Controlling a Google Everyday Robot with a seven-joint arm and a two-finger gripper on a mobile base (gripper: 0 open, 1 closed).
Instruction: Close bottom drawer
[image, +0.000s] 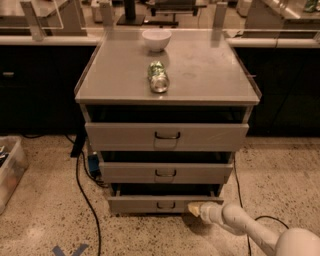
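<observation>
Camera view: bottom drawer (150, 204) sits low centre of frame, under the other two, pulled out partway with a dark gap above its front. Gripper (194, 208) is at the right end of that front, right of the black loop handle (165, 205). It looks in contact, but I can't confirm that. Gripper opening: cannot tell from here.

Risks:
- The push point is off-centre. Force on the right end could rack the drawer on its slides and jam it short of closed.
- The tip is close to the front's right edge and could slip off past the corner into the cabinet frame or the floor.
- A hard shove may shift the whole cabinet (240, 120). The can (159, 77) lies on its side on the tabletop (210, 70) and could roll.
- A black cable (262, 218) on the floor runs close to the arm at lower right, so there's a snag risk.

Counts:
- 3 drawers, all partly open: top drawer (125, 136), middle drawer (130, 172), bottom.
- 3 loop handles.
- 1 white bowl (156, 39).
- 1 can.
- 1 gripper.
- 1 clear bin (10, 172) at the left edge.
- 2 floor cables visible: the one at lower right and a left cable (84, 192).
</observation>
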